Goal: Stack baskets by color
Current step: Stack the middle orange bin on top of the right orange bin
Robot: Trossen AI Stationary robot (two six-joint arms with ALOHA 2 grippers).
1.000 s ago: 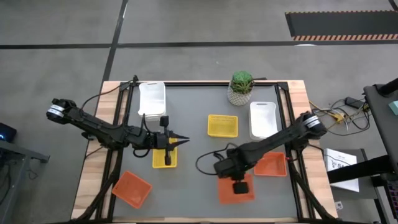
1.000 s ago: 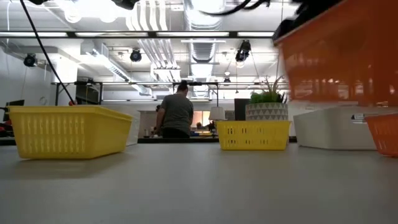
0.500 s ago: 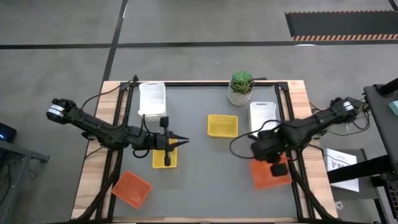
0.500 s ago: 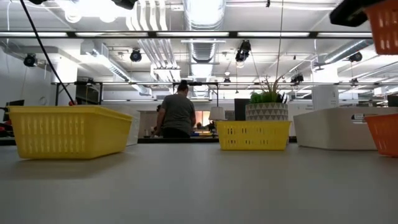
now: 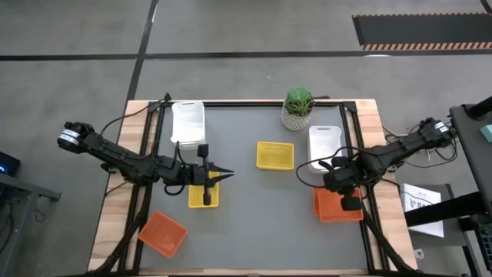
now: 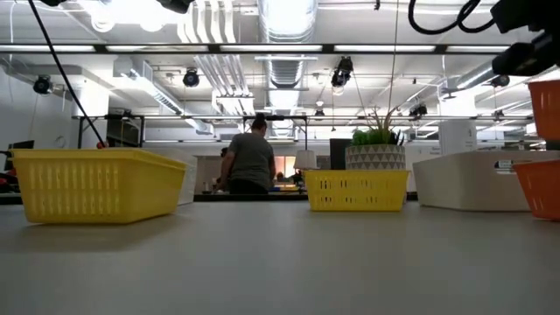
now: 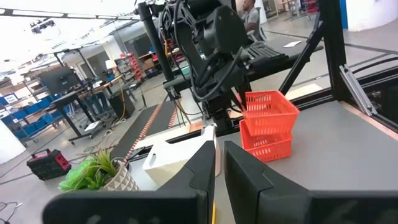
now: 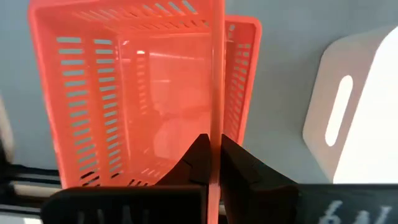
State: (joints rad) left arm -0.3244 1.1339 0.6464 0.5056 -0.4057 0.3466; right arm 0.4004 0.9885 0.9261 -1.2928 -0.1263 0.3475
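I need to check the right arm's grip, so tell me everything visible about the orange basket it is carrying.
The orange basket is a shallow rectangular tub of thin, shiny plastic with slotted walls and an open top. The right hand is shut on one rim wall, pinched between its fingers. It hangs level, directly above a second orange basket resting on the table near its right edge. The left wrist view suggests they are nearly nested. A white basket sits just beyond.

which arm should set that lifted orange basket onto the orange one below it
The right. Its gripper is shut on the lifted orange basket's rim, directly above the orange basket on the table. The left gripper hangs far off beside a yellow basket.
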